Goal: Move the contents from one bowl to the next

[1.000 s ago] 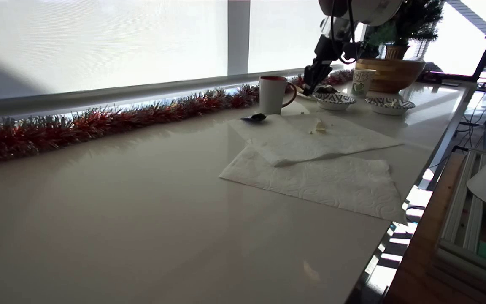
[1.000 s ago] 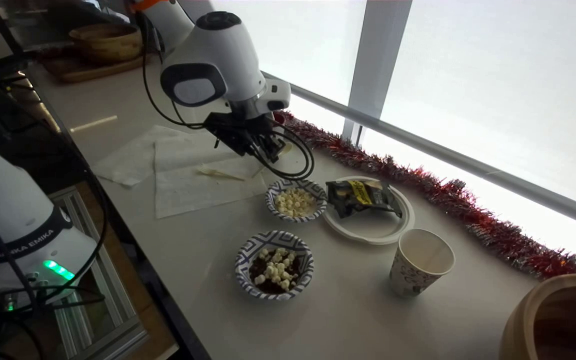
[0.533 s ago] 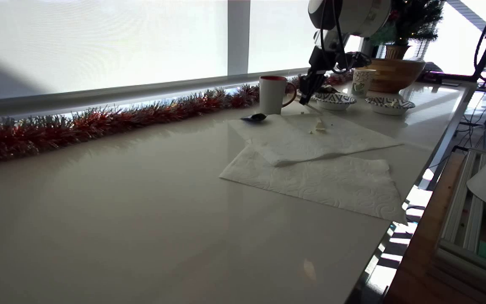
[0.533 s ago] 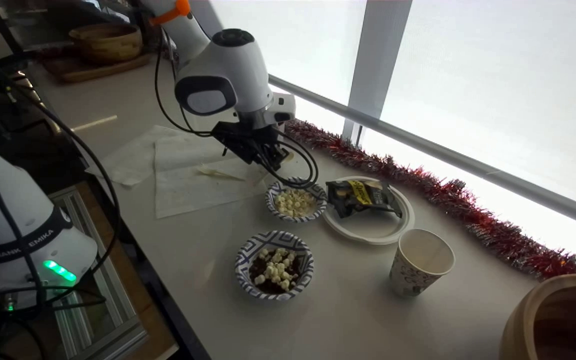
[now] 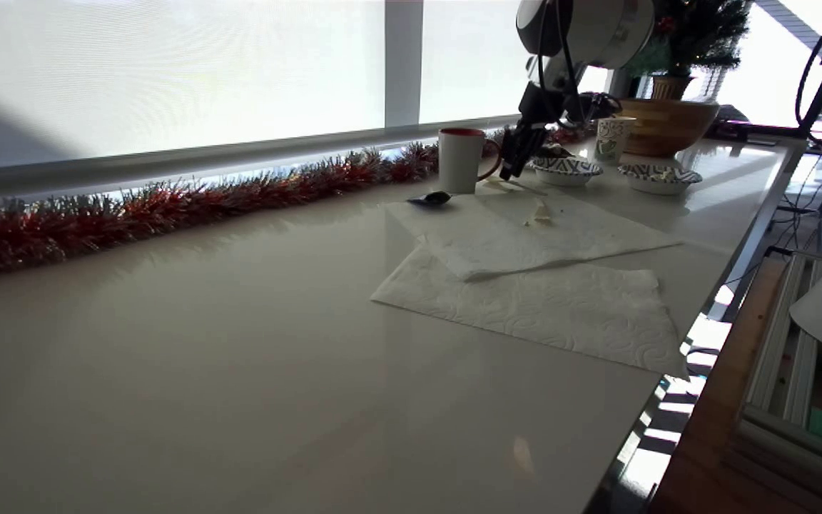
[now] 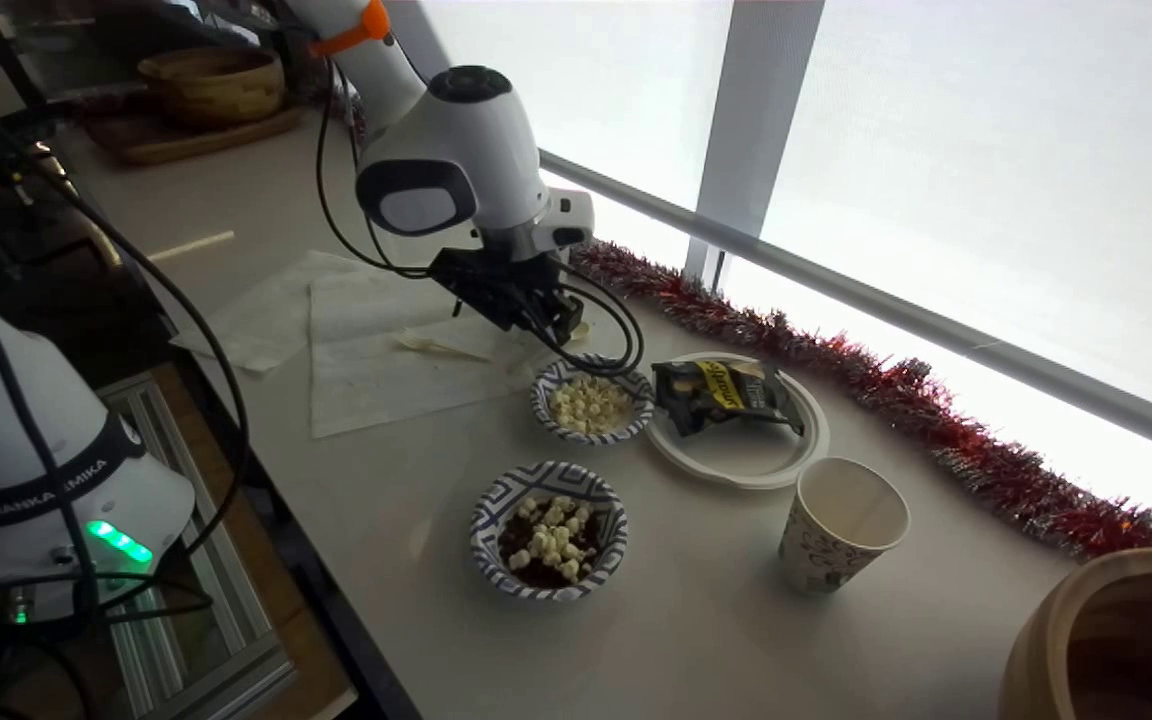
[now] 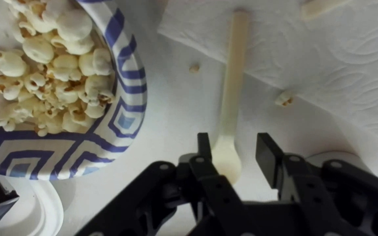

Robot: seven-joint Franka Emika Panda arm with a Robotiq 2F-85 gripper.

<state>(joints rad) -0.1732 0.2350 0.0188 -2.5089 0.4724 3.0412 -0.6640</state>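
Note:
My gripper (image 7: 234, 143) stands open, pointing down beside the bowl of popcorn. A pale spoon (image 7: 231, 95) lies under and between its fingers, its handle end over the paper towel; whether it touches the left finger I cannot tell. The patterned bowl (image 6: 544, 402) beside the gripper (image 6: 566, 328) holds popcorn (image 7: 66, 65). A second patterned bowl (image 6: 492, 525) has several pieces of popcorn (image 6: 551, 537) on something dark. In an exterior view both bowls show low, the popcorn bowl (image 5: 566, 175) nearer the gripper (image 5: 511, 170), and their contents are mostly hidden by the rims.
Paper towels (image 5: 561, 307) carry a pale fork (image 6: 441, 347). A mug (image 5: 459, 163) and a dark scoop-like thing (image 5: 431, 198) stand close by. A plate (image 6: 751, 470) with a snack bag (image 6: 721, 390), a paper cup (image 6: 841, 525) and a wooden bowl (image 6: 1046, 630) lie beyond; tinsel (image 6: 896, 400) lines the window.
The gripper has moved a little toward the bowls and down in an exterior view. Its jaws have opened, and the spoon it had been holding now lies on the table and towel.

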